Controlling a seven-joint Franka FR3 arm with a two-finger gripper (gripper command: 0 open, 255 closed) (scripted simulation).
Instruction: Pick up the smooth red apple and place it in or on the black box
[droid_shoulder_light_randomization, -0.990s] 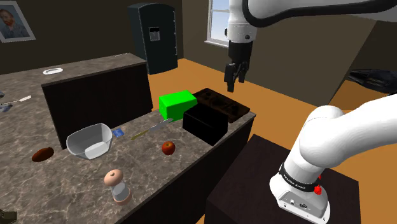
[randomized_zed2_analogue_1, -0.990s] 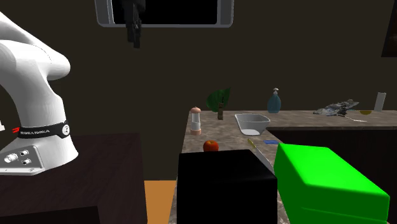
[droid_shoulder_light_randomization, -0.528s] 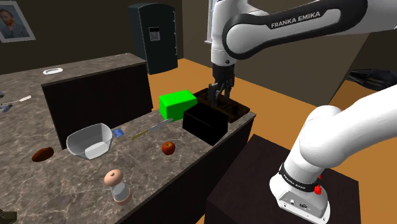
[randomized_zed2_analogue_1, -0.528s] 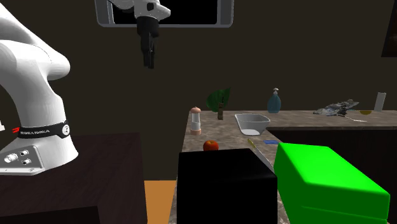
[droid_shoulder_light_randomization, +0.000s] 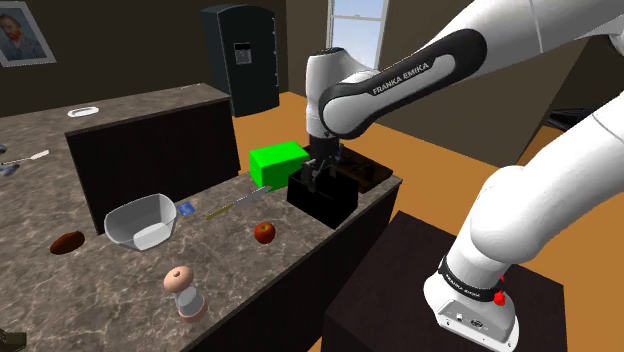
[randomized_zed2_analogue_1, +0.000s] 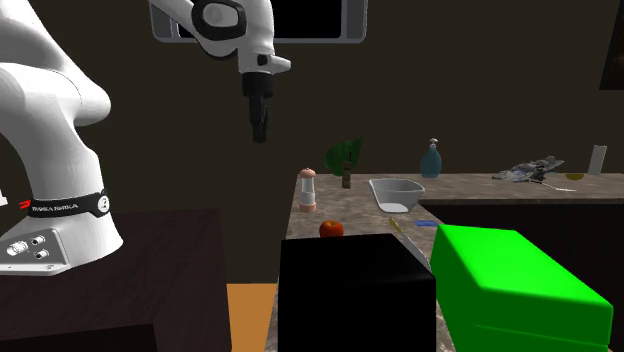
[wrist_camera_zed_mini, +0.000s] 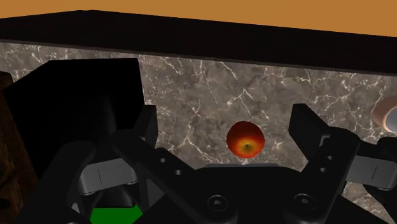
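Hand (wrist_camera_zed_mini: 226, 124), released and empty, hangs over the desk (wrist_camera_zed_mini: 191, 95) near the black box (wrist_camera_zed_mini: 76, 95); red apple (wrist_camera_zed_mini: 245, 140) lies ahead, roughly centred in its open span, untouched.

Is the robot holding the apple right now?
No, the apple sits on the counter, well apart from the open gripper.

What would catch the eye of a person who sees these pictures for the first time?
The bright green box stands out most; it lies on the marble counter, right beside the black box. A small red apple sits alone on the counter, a little apart from the black box. The white arm hangs its black tool, fingers open, above the counter near the black box.
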